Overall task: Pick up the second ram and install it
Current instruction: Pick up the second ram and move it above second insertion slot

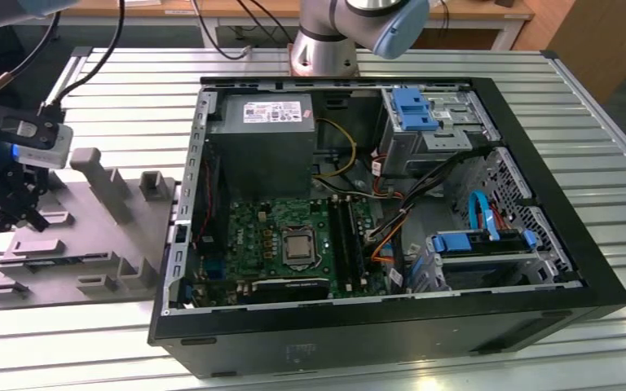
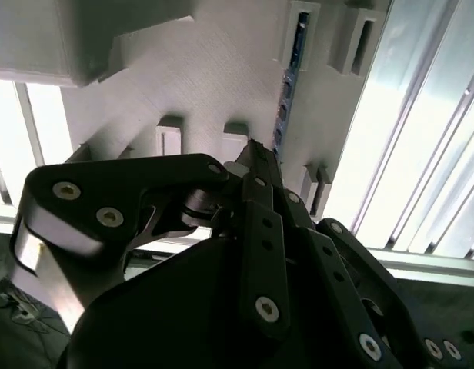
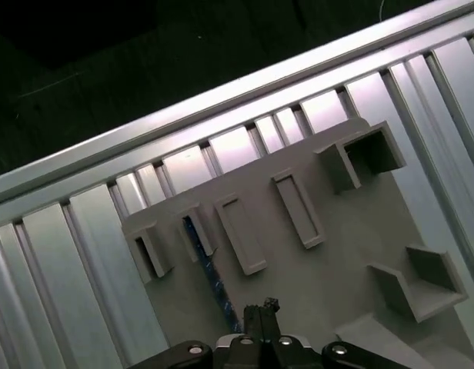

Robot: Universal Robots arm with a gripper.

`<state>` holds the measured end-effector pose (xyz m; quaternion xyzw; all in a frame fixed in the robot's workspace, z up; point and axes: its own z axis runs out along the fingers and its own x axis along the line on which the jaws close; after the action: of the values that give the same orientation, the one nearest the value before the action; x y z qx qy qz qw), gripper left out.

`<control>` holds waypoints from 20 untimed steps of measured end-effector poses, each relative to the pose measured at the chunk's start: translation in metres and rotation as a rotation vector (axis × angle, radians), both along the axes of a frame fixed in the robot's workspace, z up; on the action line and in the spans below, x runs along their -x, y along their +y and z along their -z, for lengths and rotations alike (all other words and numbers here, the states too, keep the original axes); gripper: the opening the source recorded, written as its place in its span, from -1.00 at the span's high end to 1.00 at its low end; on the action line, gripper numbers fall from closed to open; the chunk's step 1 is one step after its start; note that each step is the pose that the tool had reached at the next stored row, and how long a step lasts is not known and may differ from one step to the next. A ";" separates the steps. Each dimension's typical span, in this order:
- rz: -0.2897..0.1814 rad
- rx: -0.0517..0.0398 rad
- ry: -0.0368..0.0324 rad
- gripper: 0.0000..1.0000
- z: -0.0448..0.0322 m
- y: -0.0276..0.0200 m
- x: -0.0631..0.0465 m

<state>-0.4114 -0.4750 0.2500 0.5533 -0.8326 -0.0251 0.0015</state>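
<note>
Pointing toward gripper: second ram

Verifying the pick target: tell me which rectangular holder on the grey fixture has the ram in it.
The narrow holder with the blue-green second ram running from it toward the gripper; the holders either side hold no board.

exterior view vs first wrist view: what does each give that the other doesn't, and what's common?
Exterior, not first wrist: the open PC case with the green motherboard and grey power supply, and the arm's base behind it.
First wrist, not exterior: a close look at the second ram, a blue-green stick lying in the grey fixture, with the gripper close to one end of it.
Both: the fixture, the slatted metal table and the gripper, over the fixture at the exterior view's left, away from the case.
</note>
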 end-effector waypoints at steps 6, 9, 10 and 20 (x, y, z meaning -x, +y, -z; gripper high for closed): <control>-0.109 0.0000 0.0001 0.79 0.0026 0.0000 0.000; -0.163 0.0000 -0.0001 0.79 0.0039 0.0000 0.000; -0.181 0.0000 0.0000 0.79 0.0043 0.0000 0.000; -0.364 0.0005 0.0002 0.79 0.0084 0.0000 0.000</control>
<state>-0.4114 -0.4750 0.2416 0.6949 -0.7187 -0.0243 0.0062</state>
